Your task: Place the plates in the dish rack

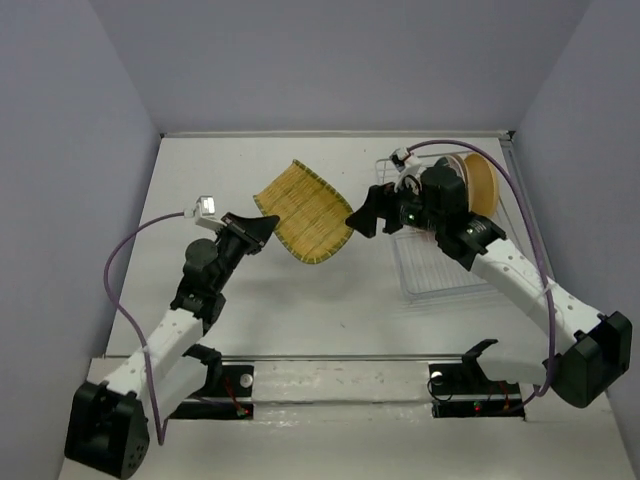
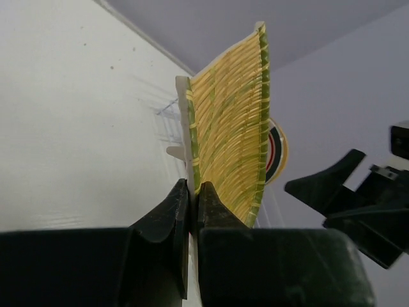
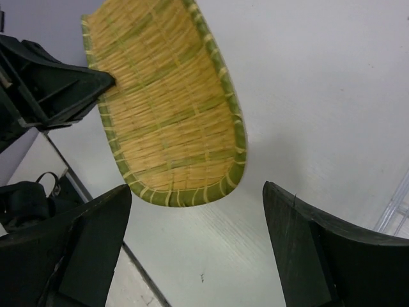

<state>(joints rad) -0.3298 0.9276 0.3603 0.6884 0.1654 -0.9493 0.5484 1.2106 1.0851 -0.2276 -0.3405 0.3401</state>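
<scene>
The ribbed yellow-green oblong plate [image 1: 305, 210] hangs tilted above the table's middle. My left gripper [image 1: 263, 227] is shut on its left edge; in the left wrist view the jaws [image 2: 193, 192] pinch the rim of the plate [image 2: 227, 128]. My right gripper [image 1: 362, 215] is open just beyond the plate's right end, not touching it. In the right wrist view the plate [image 3: 166, 109] lies ahead of the wide-open gripper [image 3: 198, 249]. The dish rack [image 1: 440, 275] stands at the right, with a tan round plate [image 1: 482, 185] at its far end. A white plate with a teal-red rim [image 2: 276, 150] shows behind.
My right arm covers most of the rack's far half, hiding the other plates. A metal rail [image 1: 330, 358] runs along the table's near edge. Grey walls close the left, right and back. The rack's wire corner [image 3: 397, 208] shows in the right wrist view.
</scene>
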